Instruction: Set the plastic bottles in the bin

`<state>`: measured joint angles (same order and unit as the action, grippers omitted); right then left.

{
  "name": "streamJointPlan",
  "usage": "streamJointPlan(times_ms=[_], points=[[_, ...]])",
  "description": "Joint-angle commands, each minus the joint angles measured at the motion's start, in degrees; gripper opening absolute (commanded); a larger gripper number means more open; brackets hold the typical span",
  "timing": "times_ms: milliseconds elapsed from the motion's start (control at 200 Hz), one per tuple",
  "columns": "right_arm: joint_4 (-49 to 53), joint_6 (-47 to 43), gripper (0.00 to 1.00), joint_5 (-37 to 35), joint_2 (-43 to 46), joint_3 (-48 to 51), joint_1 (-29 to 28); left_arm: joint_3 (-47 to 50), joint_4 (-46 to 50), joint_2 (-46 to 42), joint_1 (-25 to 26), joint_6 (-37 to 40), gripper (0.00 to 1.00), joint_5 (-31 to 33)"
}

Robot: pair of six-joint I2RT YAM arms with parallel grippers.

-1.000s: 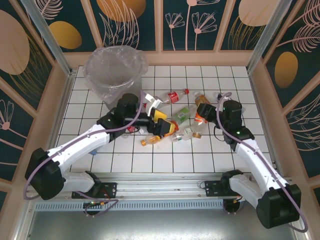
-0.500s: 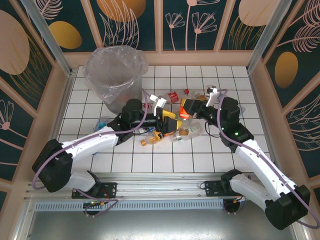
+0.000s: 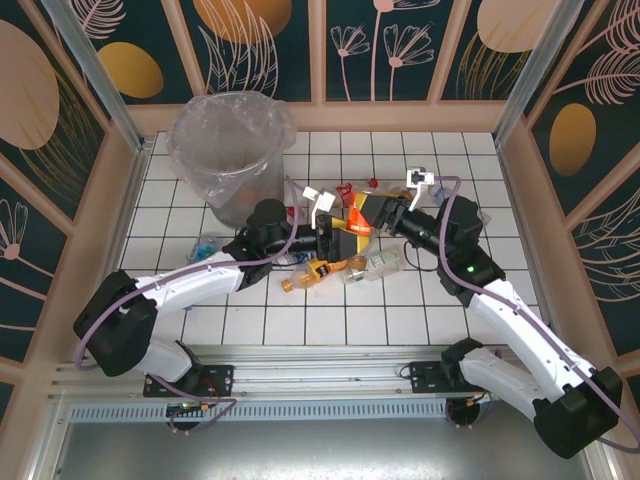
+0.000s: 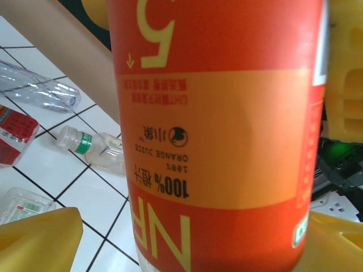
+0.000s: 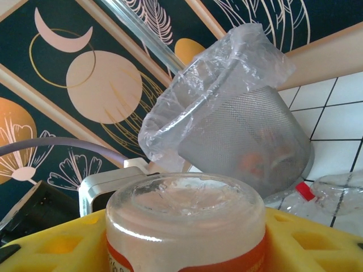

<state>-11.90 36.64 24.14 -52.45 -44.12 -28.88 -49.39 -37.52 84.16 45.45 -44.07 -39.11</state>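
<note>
An orange-juice bottle [image 3: 371,211] with a red-and-orange label hangs above the middle of the table. My right gripper [image 3: 388,212] is shut on it; in the right wrist view its clear base [image 5: 186,212] sits between my yellow fingers [image 5: 54,243]. My left gripper [image 3: 347,228] is open around the same bottle [image 4: 218,124]. Its left finger [image 4: 34,238] stands apart from the label and the other is at the bottle's side. Several more plastic bottles [image 3: 372,265] lie on the tiles below. The grey bin [image 3: 225,150] with its clear bag stands at the back left.
Loose bottles on the tiles include a small orange one [image 3: 308,273], a red-labelled one [image 3: 345,190], a clear one with a green band [image 4: 91,147] and a crushed clear one [image 4: 34,90]. The bin [image 5: 249,136] holds something orange. Wooden walls ring the table.
My right gripper carried the orange-juice bottle up and to the left, toward the left gripper. My left gripper swung right to meet it, and its jaws have drawn in around the bottle.
</note>
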Motion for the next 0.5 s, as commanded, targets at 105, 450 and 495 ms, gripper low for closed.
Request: streamJointPlan(times_ms=[105, 450, 495], points=[[-3.83, 0.80, 0.59, 1.08, -0.25, -0.23, -0.82, -0.35, -6.17, -0.36, 0.29, -2.86, 0.83, -2.47], [-3.79, 0.36, 0.60, 0.32, -0.18, 0.28, -1.44, -0.83, -4.45, -0.94, 0.31, -2.54, 0.57, -2.50], [-3.59, 0.25, 0.60, 0.05, -0.20, 0.35, -1.53, -0.72, -3.86, -1.34, 0.28, -1.97, 0.56, -2.25]])
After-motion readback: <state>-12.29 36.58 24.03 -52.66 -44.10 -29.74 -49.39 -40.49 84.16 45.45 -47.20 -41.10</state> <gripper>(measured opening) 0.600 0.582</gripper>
